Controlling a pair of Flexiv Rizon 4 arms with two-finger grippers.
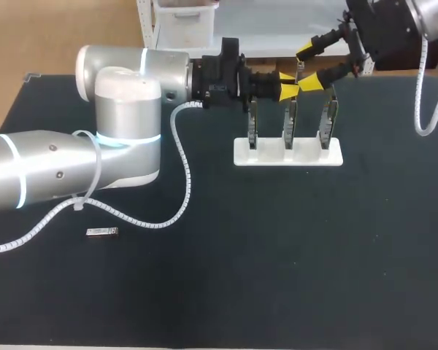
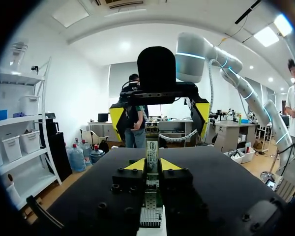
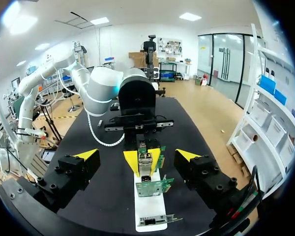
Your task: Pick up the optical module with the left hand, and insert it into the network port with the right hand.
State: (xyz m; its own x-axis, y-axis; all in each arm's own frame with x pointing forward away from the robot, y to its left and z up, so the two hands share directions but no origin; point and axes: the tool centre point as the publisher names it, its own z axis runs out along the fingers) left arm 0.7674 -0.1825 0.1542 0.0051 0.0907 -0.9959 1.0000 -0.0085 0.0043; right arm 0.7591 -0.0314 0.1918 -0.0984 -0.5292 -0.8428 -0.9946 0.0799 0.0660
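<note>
Dark bench [image 1: 277, 255] carrying a white stand [image 1: 288, 154] of three upright port cards. Slim silvery optical module [image 2: 152, 147], small label on its face, pinched between the yellow tips of the left claw [image 2: 151, 166] just above the middle card [image 1: 289, 120]. Right claw [image 3: 136, 156] spread wide, one finger either side of that grip.

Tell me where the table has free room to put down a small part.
Free: the near strip of the table, in front of the white stand, and the patch to its right. Crowded: over the stand, where the left gripper and right gripper meet.
</note>
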